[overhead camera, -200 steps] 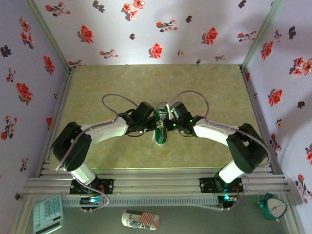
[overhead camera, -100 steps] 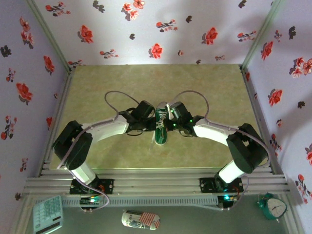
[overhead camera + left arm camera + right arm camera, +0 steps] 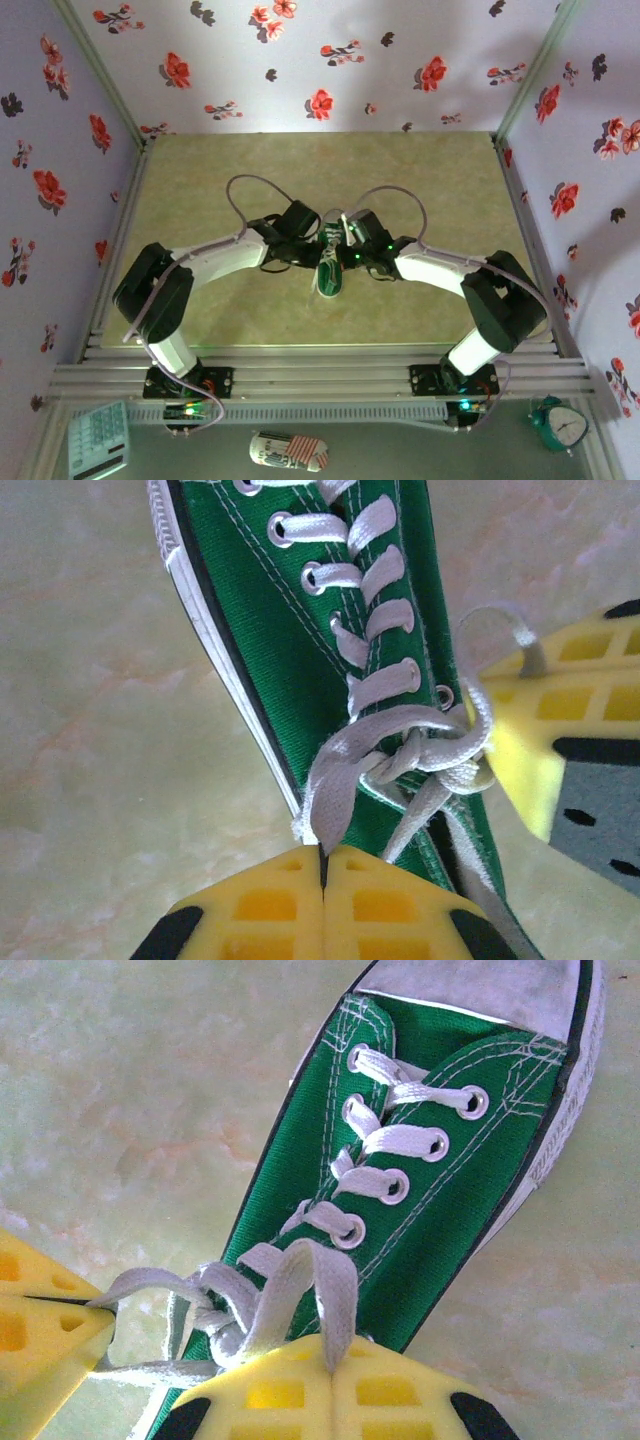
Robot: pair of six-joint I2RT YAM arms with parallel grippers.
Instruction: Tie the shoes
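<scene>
Green sneaker [image 3: 329,272], one, mid-table [image 3: 200,180], lying between the fingertips of both arms: left gripper [image 3: 322,860] clamped on one loop of its white laces [image 3: 335,765] (knot just beside), right gripper [image 3: 333,1368] clamped on the other loop, both at the shoe's ankle end.

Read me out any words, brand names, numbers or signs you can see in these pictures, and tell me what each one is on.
No text here can be read.
green sneaker: no brand or label on the parts in view.
calculator: key markings too small to read.
teal alarm clock: dial marks too small to read.
</scene>
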